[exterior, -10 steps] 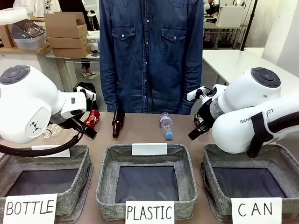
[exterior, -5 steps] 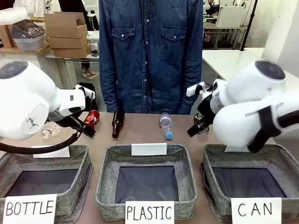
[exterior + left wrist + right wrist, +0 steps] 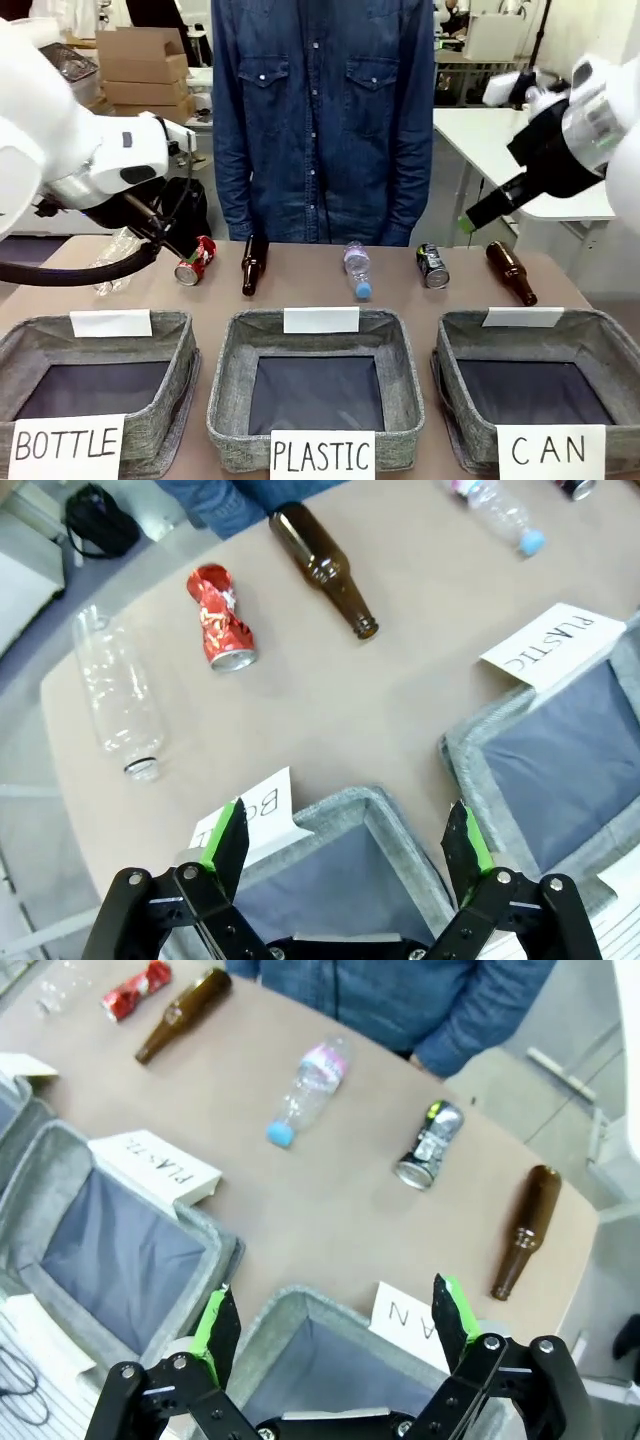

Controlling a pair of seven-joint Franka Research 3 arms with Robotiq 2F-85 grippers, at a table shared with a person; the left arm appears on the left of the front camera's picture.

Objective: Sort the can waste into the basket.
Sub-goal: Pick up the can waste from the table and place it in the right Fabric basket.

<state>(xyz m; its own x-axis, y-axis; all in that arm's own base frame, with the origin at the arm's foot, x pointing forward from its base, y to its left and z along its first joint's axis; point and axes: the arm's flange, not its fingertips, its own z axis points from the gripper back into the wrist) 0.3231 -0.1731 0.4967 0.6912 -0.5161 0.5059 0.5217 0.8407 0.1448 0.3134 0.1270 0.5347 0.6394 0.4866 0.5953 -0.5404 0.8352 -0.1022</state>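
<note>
**Both tools lifting clear, cans still lying on the bench**

The left tool [image 3: 345, 835] is hanging wide open with nothing between its green pads, above the far rim of the grey fabric basket signed "BOTTLE" [image 3: 170, 325]. The right tool [image 3: 334, 1315] is also gaping wide and empty, over the grey fabric rectangular basket with the white "CAN" sign [image 3: 590, 322].

Over the last second both arms have been rising and pulling back from low over the brown bench [image 3: 300, 290]. The right arm had been covering the bench's right end and is now sitting high. As a result the small black metal can with silver ends [image 3: 432, 265] and a brown glass bottle [image 3: 512, 270] just beside it are showing plainly.

Outward from the left tool, the red dented metal can [image 3: 222, 617] is lying on its side between a clear crumpled plastic bottle [image 3: 118, 695] and a second brown glass bottle [image 3: 322, 568]. It is resting where it was a second ago. The black can is lying on its side beyond the CAN basket's far rim, apart from it.

That basket is showing only its dark lining, so the sorting appears not to have started. The black can looks like the easier first pick for the right tool. The red one is sitting at the opposite end of the row, well apart from its basket.
</note>
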